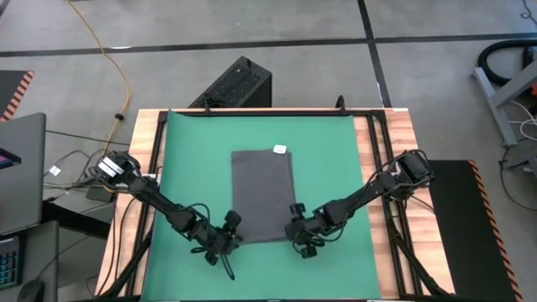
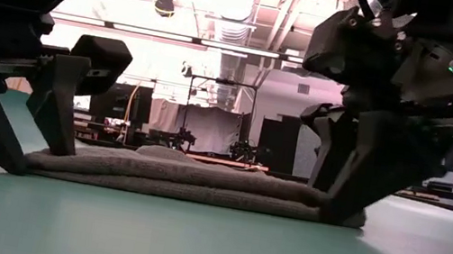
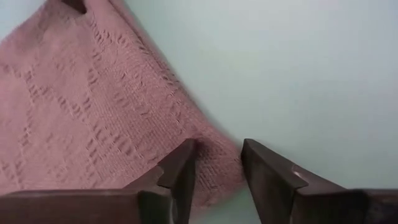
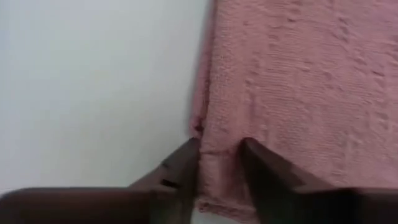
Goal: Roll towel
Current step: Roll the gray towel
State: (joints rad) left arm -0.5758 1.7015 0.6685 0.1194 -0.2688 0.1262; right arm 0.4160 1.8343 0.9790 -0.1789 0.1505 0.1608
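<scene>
The dark grey towel (image 1: 262,195) lies flat on the green mat (image 1: 193,151), with its small white tag (image 1: 280,149) at the far edge. In the low view the towel (image 2: 191,181) is a low, flat band on the mat. My left gripper (image 1: 228,239) is at the towel's near left corner and my right gripper (image 1: 298,235) at its near right corner. Each is closing, with cloth between the fingers, as the left wrist view (image 3: 217,168) and the right wrist view (image 4: 221,162) show. My left gripper is closing on the towel's near left corner (image 3: 214,158) between its two fingers, coming from above and pointing down. The corner stays low on the mat and the rest of the towel lies flat. My right gripper is closing on the towel's near edge close to the near right corner (image 4: 221,146) between its two fingers, from above, pointing down. A small ridge of cloth stands between the fingers. The towel lies flat on the mat.
The mat covers most of the wooden table (image 1: 407,201), with bare green on both sides of the towel. A black box (image 1: 235,84) stands on the floor behind the table's far edge. A laptop (image 1: 21,168) is off to the left.
</scene>
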